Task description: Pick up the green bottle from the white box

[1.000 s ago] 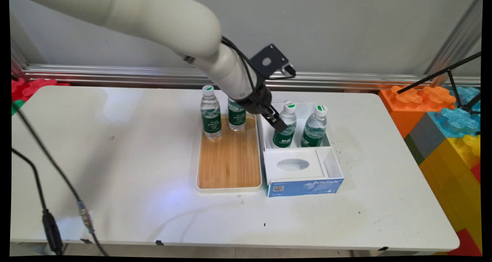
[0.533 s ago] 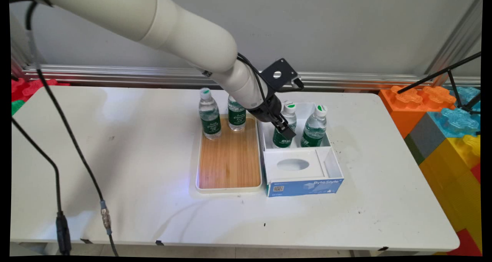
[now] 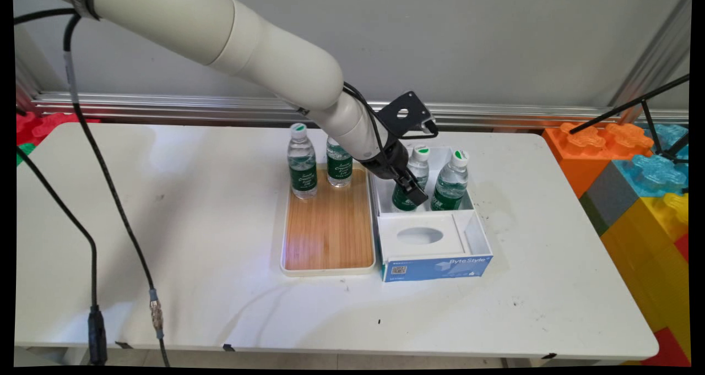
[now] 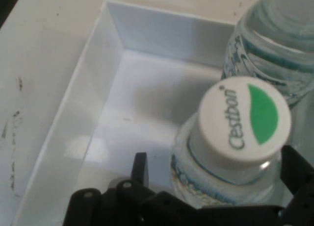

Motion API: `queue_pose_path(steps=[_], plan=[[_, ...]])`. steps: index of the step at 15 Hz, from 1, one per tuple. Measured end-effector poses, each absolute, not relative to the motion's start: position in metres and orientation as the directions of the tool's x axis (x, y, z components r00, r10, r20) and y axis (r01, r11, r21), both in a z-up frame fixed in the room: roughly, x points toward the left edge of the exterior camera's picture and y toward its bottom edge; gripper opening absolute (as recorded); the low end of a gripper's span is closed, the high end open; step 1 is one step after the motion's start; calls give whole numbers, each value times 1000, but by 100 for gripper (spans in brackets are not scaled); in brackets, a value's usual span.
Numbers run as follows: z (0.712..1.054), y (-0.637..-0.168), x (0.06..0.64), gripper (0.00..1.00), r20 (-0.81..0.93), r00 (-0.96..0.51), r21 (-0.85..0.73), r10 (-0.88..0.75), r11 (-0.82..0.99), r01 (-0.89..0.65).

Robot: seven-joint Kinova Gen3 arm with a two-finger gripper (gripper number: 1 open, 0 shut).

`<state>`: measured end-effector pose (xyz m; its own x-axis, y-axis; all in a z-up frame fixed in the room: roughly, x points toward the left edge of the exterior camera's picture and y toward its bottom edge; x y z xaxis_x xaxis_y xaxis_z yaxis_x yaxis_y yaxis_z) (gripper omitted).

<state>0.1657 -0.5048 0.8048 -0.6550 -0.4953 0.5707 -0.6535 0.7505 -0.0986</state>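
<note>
White counter (image 3: 165, 210), bamboo tray (image 3: 329, 226) bearing two water bottles, white box (image 3: 479, 237) with two more, and pincer (image 3: 414, 192) spread wide astride the left boxed bottle (image 4: 235, 138), gripping nothing yet.

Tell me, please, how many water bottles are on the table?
4: two bottles stand at the far end of the wooden tray, at and; two in the white box, at beside the gripper, and.

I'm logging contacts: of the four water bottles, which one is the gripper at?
The left bottle in the white box, between the gripper fingers. The box's other bottle and the two on the wooden tray stand apart.
</note>
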Motion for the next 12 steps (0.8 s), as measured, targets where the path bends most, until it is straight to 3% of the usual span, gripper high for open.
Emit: queue_pose_path(steps=[12], plan=[[855,-495,172,100,590,-694,-168,-413,778,-606]])
